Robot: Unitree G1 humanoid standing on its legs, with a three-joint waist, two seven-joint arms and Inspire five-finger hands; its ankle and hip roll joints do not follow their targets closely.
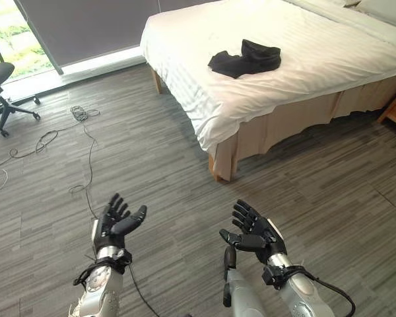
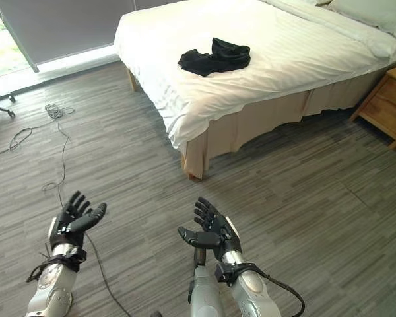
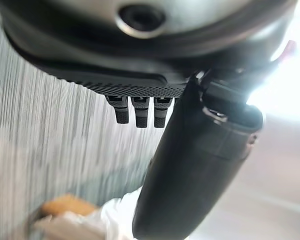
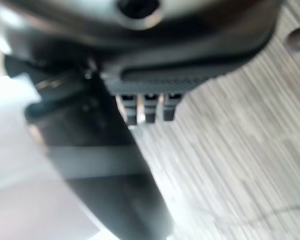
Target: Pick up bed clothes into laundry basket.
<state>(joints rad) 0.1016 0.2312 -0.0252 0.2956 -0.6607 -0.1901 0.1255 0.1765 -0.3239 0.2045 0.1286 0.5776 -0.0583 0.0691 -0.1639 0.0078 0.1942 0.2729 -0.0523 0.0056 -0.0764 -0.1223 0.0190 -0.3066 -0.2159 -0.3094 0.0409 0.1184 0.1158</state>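
We're at the approach step: dark clothes (image 1: 245, 58) lie bunched on the bed (image 1: 303, 72) near its foot corner, well apart from both hands. Left hand (image 1: 115, 223) and right hand (image 1: 254, 231) hang over the floor (image 1: 152, 165), fingers spread, holding nothing. We'd walk closer, then reach over the bed edge and pinch the thick fold. No basket seen, so no contents to report.

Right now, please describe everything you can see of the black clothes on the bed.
The black clothes are a soft, crumpled heap of dark fabric, flattened and spread sideways, with folds bunched higher at one end. They lie on the white bed sheet, near the foot of the bed, away from its edges. Only the sheet touches them.
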